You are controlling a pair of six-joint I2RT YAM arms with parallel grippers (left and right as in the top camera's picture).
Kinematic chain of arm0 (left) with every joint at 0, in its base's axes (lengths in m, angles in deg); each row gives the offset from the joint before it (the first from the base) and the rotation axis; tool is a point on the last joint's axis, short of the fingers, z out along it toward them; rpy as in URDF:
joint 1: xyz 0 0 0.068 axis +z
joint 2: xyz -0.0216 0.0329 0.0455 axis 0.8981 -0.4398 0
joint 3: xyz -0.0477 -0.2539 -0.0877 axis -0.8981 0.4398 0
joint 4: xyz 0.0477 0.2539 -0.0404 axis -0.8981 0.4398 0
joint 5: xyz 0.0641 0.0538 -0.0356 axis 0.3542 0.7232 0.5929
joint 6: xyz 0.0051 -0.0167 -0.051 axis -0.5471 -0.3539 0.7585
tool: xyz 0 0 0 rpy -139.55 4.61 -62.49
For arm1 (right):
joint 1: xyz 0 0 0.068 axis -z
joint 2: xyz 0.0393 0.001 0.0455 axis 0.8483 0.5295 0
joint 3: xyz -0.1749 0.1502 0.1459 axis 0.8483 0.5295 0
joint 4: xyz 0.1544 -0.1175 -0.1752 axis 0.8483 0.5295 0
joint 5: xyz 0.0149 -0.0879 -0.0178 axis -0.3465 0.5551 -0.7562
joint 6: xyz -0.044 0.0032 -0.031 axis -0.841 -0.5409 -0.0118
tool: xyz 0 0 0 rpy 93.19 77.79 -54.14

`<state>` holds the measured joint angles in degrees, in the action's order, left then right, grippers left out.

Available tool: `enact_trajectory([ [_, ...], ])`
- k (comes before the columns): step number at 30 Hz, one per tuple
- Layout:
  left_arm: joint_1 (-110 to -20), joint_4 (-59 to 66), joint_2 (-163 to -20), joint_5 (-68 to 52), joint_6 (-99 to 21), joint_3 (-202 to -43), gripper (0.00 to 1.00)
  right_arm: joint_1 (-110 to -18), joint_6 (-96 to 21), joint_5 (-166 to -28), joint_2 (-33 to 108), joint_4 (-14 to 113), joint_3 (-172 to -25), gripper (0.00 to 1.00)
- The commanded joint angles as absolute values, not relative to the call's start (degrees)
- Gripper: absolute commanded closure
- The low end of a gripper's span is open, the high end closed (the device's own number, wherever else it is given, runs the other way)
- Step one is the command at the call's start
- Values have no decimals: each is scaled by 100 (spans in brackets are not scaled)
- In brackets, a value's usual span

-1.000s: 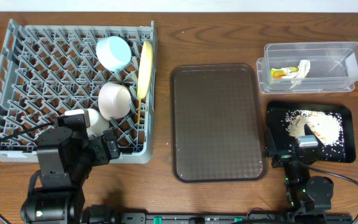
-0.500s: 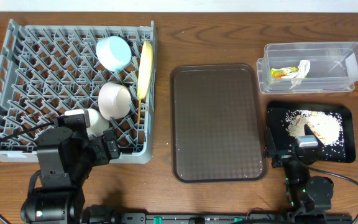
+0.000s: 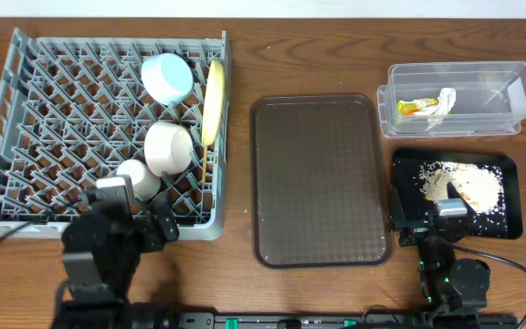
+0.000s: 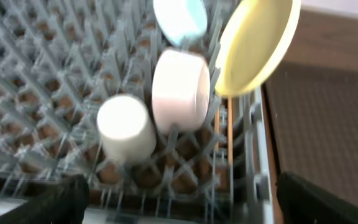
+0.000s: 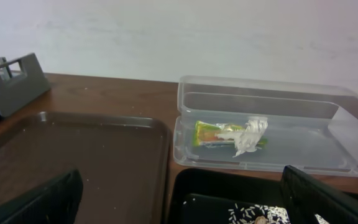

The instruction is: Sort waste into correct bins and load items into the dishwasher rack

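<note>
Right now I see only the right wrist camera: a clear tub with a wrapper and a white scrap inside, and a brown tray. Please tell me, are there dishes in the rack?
Observer: Yes. The rack holds a blue bowl, a white bowl, a cup and a yellow plate standing on edge at its right wall.
Operator: Thank you. What is the dark thing at the bottom of my picture?
Observer: It is a black tray, with white rice spread over its middle.
Operator: And what about the other arm?
Observer: The left gripper is open and empty at the rack's near side, with the cup just ahead of it.
</note>
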<state>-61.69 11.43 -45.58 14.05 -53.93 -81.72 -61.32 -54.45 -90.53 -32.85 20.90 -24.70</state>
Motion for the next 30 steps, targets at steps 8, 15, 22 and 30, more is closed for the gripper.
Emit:
enact_trajectory([
  [8,-6160,-1384,-2425,1473,-5056,-5359,3,-6029,-5528,-9095,-3315,2099,-2454,1],
  [15,-6165,-2879,-1949,1755,-5091,-4516,3,-6029,-5528,-9093,-3315,2099,-2454,1],
  [22,-6208,-3244,-1949,1875,-5633,-4260,2,-6029,-5528,-9093,-3315,2099,-2454,1],
  [30,-6213,-2662,-1949,1860,-5412,-4262,3,-6029,-5528,-9095,-3315,2099,-2454,1],
])
